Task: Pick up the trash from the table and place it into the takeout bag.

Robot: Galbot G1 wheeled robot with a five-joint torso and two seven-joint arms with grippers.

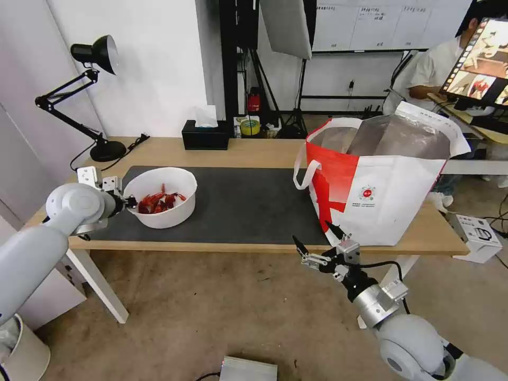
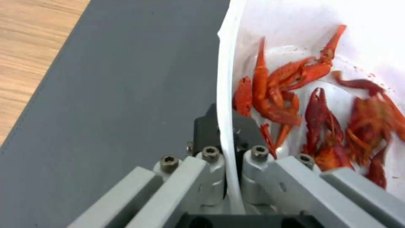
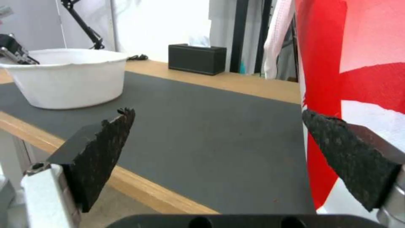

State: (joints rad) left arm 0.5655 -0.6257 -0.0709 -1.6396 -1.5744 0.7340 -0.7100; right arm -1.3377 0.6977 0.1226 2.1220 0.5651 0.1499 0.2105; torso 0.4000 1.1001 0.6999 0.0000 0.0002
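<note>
Left gripper (image 1: 128, 201) pinches the near rim of the white bowl (image 1: 160, 197), which sits on the dark mat (image 1: 238, 206) at the table's (image 1: 254, 151) left end; takeout bag (image 1: 370, 182) stands well apart to the right. Left wrist view: fingers clamp the wall, one inside, one outside, red shells (image 2: 312, 114) beside. Right wrist view: right gripper (image 3: 219, 139) gapes wide, empty, beside the bag. Grasp step; next needs a level lift and carry.

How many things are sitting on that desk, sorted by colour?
White: 1, the round bowl of red crayfish shells, its rim pinched by the left gripper.
White-and-red: 1, the takeout bag.
Black: 2, the tissue box and the desk lamp.
Dark grey: 1, the mat.
Total: 5.
The open right gripper hangs just off the desk's front edge.
</note>
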